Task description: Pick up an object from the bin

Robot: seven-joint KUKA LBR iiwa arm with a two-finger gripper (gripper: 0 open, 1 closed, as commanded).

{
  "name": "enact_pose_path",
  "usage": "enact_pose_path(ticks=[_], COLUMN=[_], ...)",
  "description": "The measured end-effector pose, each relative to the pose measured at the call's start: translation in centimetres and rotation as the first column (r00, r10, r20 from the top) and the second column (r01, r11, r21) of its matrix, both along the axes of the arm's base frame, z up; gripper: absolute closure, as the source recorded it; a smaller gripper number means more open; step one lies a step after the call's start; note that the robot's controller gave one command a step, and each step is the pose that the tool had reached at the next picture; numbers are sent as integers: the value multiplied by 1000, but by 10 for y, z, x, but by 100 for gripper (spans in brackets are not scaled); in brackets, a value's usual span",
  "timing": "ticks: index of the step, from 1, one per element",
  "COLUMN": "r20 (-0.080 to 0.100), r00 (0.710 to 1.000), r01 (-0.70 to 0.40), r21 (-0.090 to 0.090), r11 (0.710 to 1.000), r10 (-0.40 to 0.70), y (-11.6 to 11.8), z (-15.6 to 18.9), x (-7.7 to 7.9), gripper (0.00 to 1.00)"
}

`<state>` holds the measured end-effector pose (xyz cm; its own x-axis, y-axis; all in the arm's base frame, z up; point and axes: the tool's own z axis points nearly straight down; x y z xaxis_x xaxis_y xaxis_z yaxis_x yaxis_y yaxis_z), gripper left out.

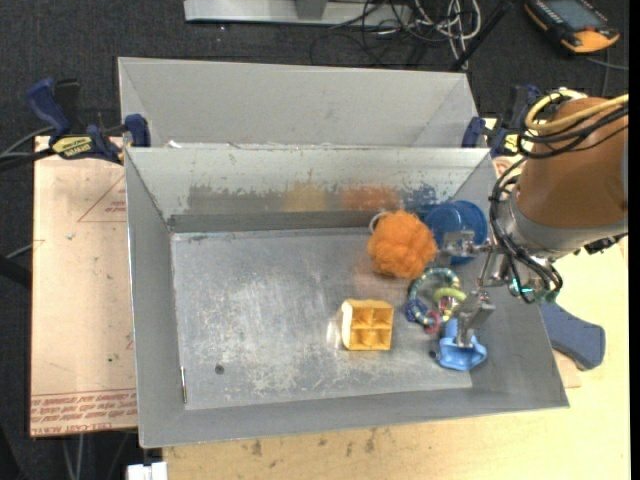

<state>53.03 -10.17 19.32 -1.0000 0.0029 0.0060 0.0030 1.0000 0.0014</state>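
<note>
Small blue toy (460, 354) at front right, gripper (471, 326) just over it, grip can't be told, yellow waffle toy (367, 326) left, orange fuzzy ball (402, 245) behind

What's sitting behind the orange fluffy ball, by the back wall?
A blue round dish lies just behind and right of the orange ball. Its left edge is covered by the ball, its lower right by the arm.

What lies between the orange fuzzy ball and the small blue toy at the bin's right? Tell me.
In the camera view, a multicoloured ring toy lies between the orange fuzzy ball and the small blue toy.
</note>
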Motion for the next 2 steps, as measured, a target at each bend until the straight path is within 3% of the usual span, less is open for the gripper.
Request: enact_pose_path(ticks=[1,2], r20=[7,15], r00=[1000,998], r01=[-3,-53], r21=[-1,-3], r11=[1000,999], r10=[3,53], y=[0,-2], z=[4,-33], x=[2,9], gripper=[0,0])
